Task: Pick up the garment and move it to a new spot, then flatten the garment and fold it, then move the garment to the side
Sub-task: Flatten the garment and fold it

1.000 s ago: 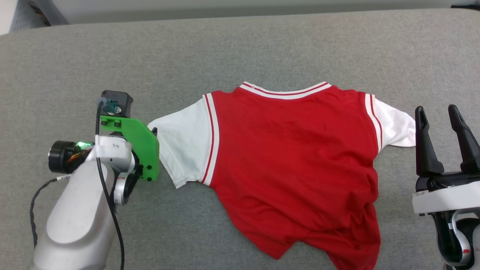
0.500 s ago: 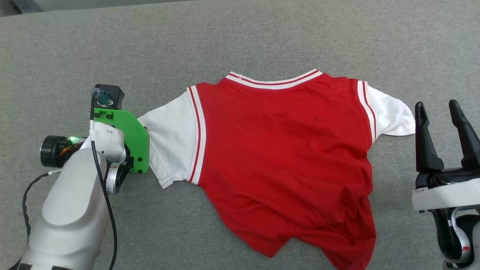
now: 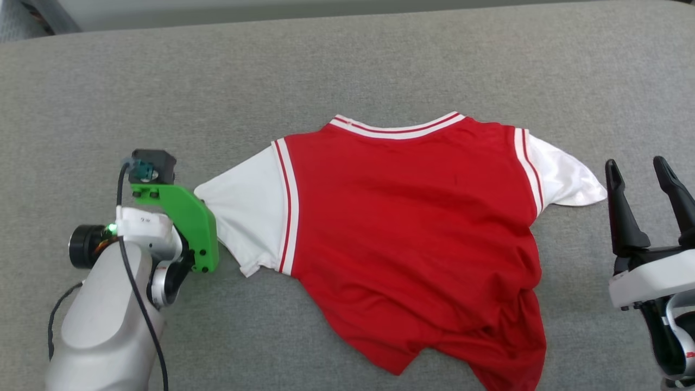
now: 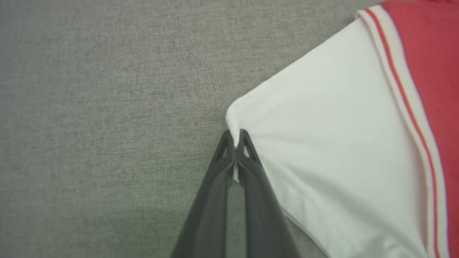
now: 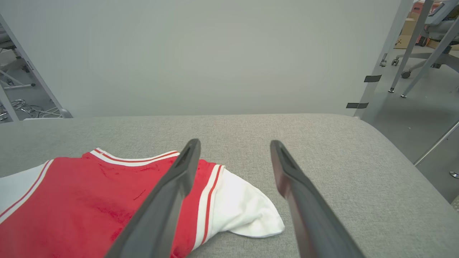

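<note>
Left gripper (image 4: pixel 235 138) tight on the white sleeve (image 4: pixel 322 143) of the red jersey (image 3: pixel 412 228), right gripper (image 3: pixel 635 163) wide apart, empty.

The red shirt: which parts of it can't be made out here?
Head view: the bottom edge cuts off the lower right hem of the garment; its underside lies hidden against the grey surface.
Head view: the green bracket hides where the left gripper pinches the white sleeve.
Right wrist view: a finger of the right gripper covers part of the red body; the left edge cuts off the far sleeve.
</note>
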